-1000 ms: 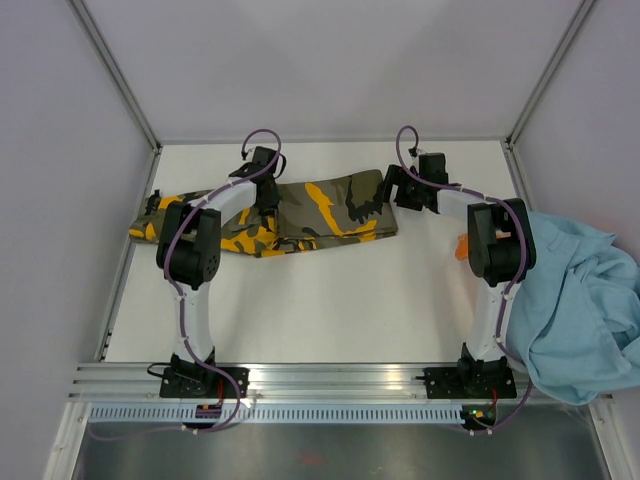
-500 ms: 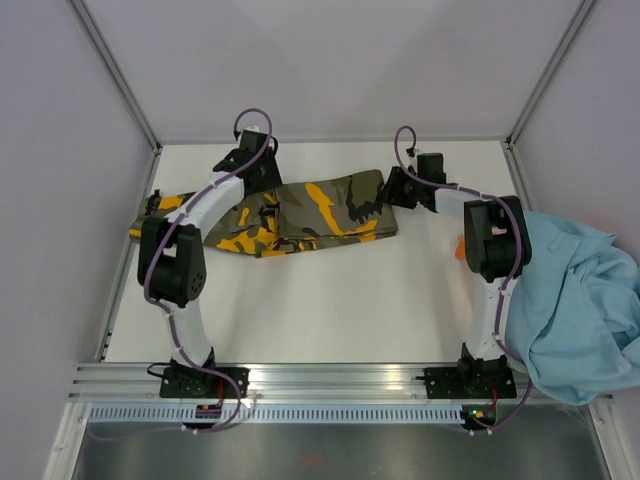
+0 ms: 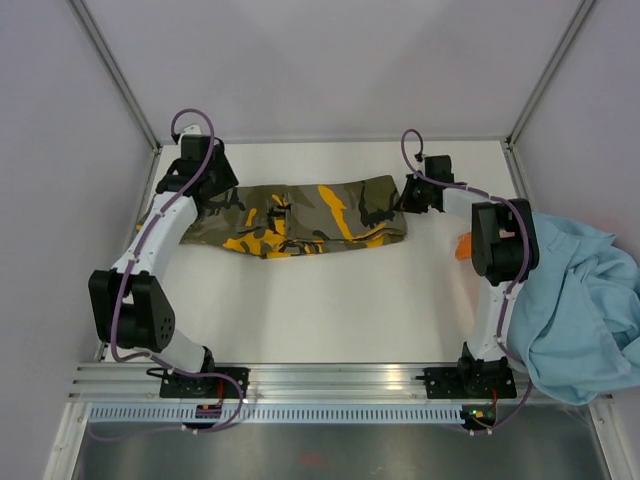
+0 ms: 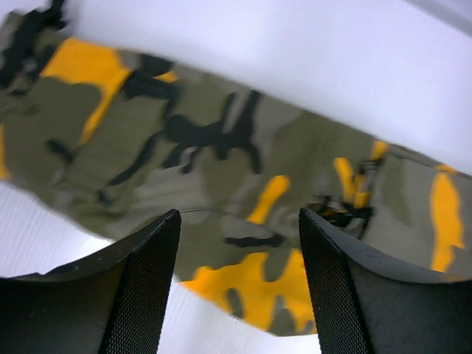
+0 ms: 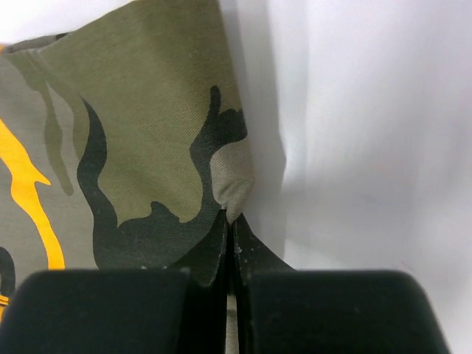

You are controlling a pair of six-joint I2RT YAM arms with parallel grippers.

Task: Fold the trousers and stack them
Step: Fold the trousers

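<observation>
The camouflage trousers (image 3: 300, 215) lie folded into a long strip across the far half of the white table. My left gripper (image 3: 212, 192) hovers over their left end. In the left wrist view it (image 4: 240, 214) is open, the cloth (image 4: 221, 147) lies below it, and nothing is between the fingers (image 4: 144, 280). My right gripper (image 3: 410, 196) is at the strip's right end. In the right wrist view it (image 5: 232, 218) is shut, pinching a small fold of the trousers' (image 5: 147, 133) edge.
A light-blue garment (image 3: 575, 295) is heaped at the right, hanging over the table's edge. A bit of an orange garment (image 3: 461, 246) shows behind the right arm. Grey walls close in the table, and a metal rail (image 3: 330, 380) runs along the front.
My left gripper let go, opened and swung from the trousers' middle to their left end. My right gripper closed on the right edge. The strip has shifted slightly to the right.
</observation>
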